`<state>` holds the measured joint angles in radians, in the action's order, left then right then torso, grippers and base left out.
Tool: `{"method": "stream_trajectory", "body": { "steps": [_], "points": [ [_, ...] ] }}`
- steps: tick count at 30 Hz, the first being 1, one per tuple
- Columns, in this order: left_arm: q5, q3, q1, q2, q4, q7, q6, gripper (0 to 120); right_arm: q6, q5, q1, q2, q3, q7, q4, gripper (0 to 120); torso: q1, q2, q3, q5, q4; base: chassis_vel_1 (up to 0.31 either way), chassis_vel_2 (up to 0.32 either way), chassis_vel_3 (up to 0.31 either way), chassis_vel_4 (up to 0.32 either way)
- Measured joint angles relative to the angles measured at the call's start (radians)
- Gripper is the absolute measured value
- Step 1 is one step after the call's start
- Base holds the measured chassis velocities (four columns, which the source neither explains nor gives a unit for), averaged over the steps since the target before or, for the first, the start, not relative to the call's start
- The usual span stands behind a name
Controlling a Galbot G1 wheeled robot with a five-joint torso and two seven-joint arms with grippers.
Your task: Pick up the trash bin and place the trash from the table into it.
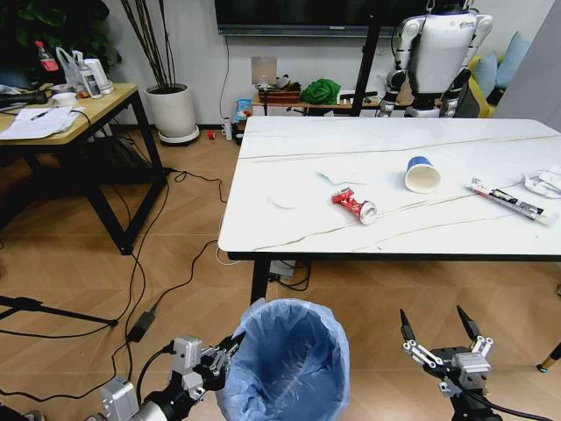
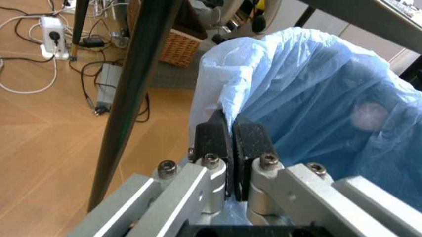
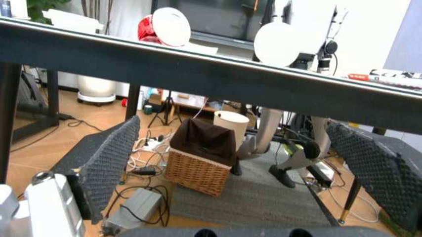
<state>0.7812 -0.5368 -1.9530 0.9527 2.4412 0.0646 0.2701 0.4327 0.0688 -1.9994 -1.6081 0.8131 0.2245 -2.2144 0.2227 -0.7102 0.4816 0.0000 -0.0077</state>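
The left gripper (image 1: pixel 230 349) pinches the rim of the trash bin (image 1: pixel 285 360), its fingers (image 2: pixel 212 140) closed tight on the blue liner, with the right gripper (image 1: pixel 438 331) just beside the bin, jaws spread wide and empty. Beyond both, on the table (image 1: pixel 289 189), lie the crushed red can (image 1: pixel 354 205), paper cup (image 1: pixel 422 174) and long wrapper (image 1: pixel 510 202).

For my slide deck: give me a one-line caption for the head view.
Left tool shut on the trash bin, right tool open, before the table bearing a crushed can and paper cup.
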Motion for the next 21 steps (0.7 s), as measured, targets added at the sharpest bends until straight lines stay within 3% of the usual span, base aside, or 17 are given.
{"method": "stream_trajectory", "body": {
  "steps": [21],
  "points": [
    [0.0, 0.002, -0.004, 0.001, 0.0, 0.006, -0.002, 0, 0.0, -0.004, -0.003, 0.0, -0.006, 0.0, -0.001, 100, 0.039, -0.093, 0.054, 0.0, 0.0, 0.0, 0.0, 0.0, 0.0]
  ]
}}
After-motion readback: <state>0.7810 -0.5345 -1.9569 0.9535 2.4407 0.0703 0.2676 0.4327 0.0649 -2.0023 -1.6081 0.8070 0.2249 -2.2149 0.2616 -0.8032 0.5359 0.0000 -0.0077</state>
